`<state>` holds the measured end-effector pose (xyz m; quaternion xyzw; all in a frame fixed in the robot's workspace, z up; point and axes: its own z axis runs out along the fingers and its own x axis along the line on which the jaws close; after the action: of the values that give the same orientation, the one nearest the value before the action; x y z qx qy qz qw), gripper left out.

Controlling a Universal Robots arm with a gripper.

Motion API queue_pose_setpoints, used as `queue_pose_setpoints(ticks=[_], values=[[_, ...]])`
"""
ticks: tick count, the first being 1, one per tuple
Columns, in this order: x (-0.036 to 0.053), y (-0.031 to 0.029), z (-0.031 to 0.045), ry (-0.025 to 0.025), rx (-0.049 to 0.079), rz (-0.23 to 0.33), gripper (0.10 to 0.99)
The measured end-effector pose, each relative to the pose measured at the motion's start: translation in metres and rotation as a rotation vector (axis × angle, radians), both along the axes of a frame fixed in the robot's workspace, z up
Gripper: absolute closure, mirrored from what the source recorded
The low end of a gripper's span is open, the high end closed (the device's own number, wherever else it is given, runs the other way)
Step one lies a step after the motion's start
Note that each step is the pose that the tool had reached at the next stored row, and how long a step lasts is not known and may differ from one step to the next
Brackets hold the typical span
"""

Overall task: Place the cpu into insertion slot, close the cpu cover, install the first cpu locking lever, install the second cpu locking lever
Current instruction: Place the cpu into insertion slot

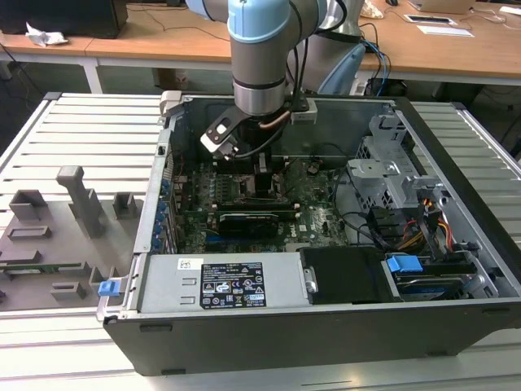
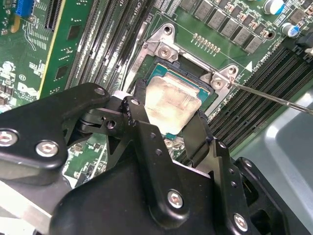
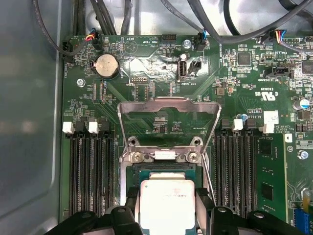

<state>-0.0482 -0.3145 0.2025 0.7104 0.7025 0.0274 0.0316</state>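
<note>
In both wrist views the cpu, a silvery square chip, sits between my two black fingers, which press on two opposite edges. My gripper is shut on it, directly over the insertion slot, whose dark rim shows around the chip. I cannot tell whether the chip rests in the slot or hovers just above it. The cpu cover stands swung open at its hinge beyond the slot. A thin locking lever sticks out sideways, unlatched. In the exterior view the gripper reaches down inside the computer case.
Rows of memory slots flank the socket on both sides. A black card lies across the board in front of the gripper. Cables and a drive cage fill the exterior view's right. A grey holder plate lies outside at that view's left.
</note>
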Motion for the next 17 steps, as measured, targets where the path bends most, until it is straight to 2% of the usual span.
queue_pose_setpoints(ticks=[5,11,12,17], values=[[0.0005,0.0015,-0.0037,0.0000,-0.003,0.000,0.545],[0.0005,0.0015,-0.0037,0.0000,-0.004,0.000,0.545],[0.0005,0.0015,-0.0037,0.0000,-0.004,0.000,0.471],[0.0005,0.0015,-0.0029,0.0000,-0.005,0.000,0.471]])
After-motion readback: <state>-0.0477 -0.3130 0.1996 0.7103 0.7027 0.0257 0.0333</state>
